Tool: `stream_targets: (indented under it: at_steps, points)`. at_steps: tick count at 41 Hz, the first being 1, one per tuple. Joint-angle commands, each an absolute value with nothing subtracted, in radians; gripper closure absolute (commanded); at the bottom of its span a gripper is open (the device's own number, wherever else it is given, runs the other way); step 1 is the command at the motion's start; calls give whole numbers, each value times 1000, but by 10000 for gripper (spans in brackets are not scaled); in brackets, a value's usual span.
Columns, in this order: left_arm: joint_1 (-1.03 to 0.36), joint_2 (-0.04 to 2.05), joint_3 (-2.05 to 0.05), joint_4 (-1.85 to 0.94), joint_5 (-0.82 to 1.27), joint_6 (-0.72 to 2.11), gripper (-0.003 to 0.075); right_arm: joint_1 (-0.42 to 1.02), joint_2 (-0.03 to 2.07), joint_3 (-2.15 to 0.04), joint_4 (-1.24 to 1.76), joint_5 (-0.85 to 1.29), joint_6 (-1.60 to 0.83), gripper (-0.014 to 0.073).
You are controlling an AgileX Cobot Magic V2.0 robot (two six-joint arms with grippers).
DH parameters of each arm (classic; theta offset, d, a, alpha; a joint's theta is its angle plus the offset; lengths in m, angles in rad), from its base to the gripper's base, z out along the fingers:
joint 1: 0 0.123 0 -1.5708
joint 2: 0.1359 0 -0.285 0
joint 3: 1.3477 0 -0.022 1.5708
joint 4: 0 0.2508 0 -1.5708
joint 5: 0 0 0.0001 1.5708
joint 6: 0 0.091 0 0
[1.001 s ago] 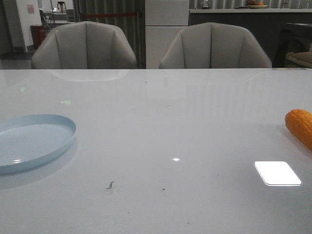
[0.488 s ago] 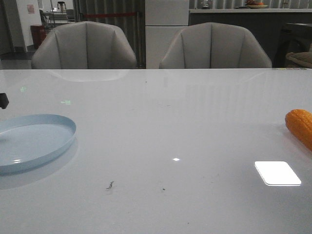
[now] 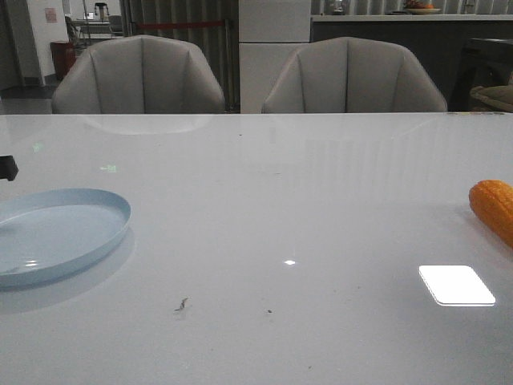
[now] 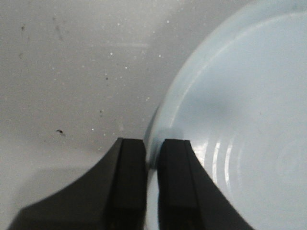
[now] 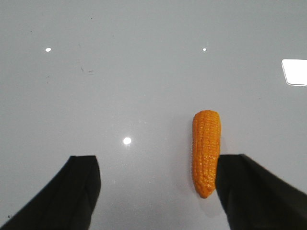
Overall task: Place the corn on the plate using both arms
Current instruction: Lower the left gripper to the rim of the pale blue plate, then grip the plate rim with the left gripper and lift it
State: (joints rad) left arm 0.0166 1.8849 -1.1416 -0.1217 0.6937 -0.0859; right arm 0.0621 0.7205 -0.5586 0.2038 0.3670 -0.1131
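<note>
Below the right gripper's fingers: corn (image 5: pixel 206 153) lies on the table (image 5: pixel 144 86), ungrasped.
Right gripper (image 5: pixel 158 191): spread wide.
Plate (image 4: pixel 240 110): rim between left gripper's fingers, still closing on it.

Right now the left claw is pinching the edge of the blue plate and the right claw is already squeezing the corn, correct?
Not quite. The right gripper is open, with the corn lying free on the table, as the right wrist view shows. The left gripper is still closing on the plate rim.
</note>
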Motion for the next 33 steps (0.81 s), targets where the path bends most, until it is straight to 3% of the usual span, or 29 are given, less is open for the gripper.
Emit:
stream_targets:
  at_steps: [1, 10, 20, 33]
  points:
    - [17, 1864, -1160, -187, 695, -92, 621, 63, 723, -591, 201, 297, -115, -8]
    - [17, 1864, -1241, -255, 749, -92, 621, 63, 723, -591, 202, 297, -115, -8]
    - [11, 1864, -1508, -336, 903, -92, 621, 63, 723, -591, 202, 297, -115, -8]
    - [-122, 1866, -1735, -338, 1022, -92, 621, 63, 723, -591, 202, 297, -115, -8]
